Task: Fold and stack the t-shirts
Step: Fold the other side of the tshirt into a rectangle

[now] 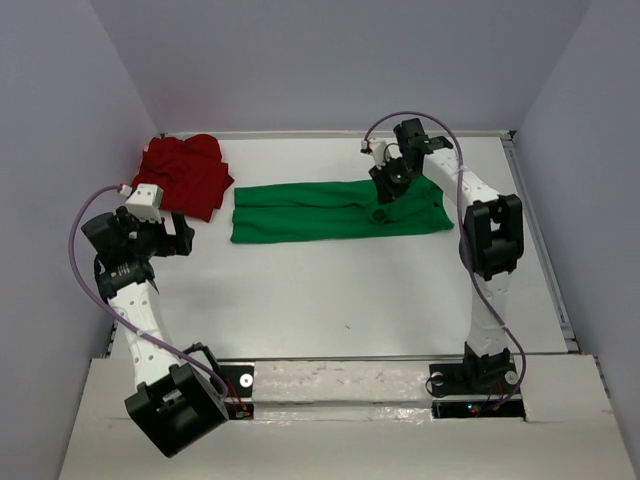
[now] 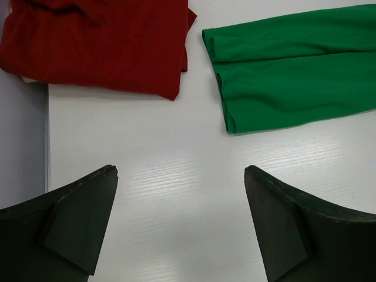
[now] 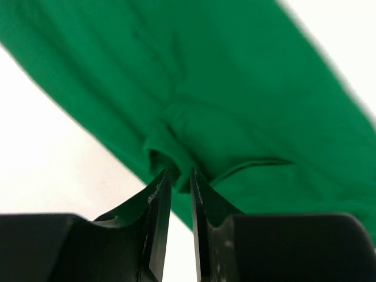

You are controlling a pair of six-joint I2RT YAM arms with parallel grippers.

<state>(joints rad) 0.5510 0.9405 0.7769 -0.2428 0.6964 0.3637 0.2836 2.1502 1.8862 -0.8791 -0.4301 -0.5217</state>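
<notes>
My right gripper point(image 3: 181, 171) has its jaws a slit apart at a pucker in the bright green cloth t-shirt point(image 3: 235, 88); whether it is gripping the cloth, I cannot tell. My left gripper point(image 2: 181, 170) gapes wide and empty over the white table point(image 2: 176, 141), near the bunched deep red cloth t-shirt point(image 2: 100, 41).

Left arm point(image 1: 138, 315), right arm point(image 1: 487, 300): white links, black joints, purple cables point(image 1: 72, 245); black wedge pincer fingers point(image 2: 79, 217).
</notes>
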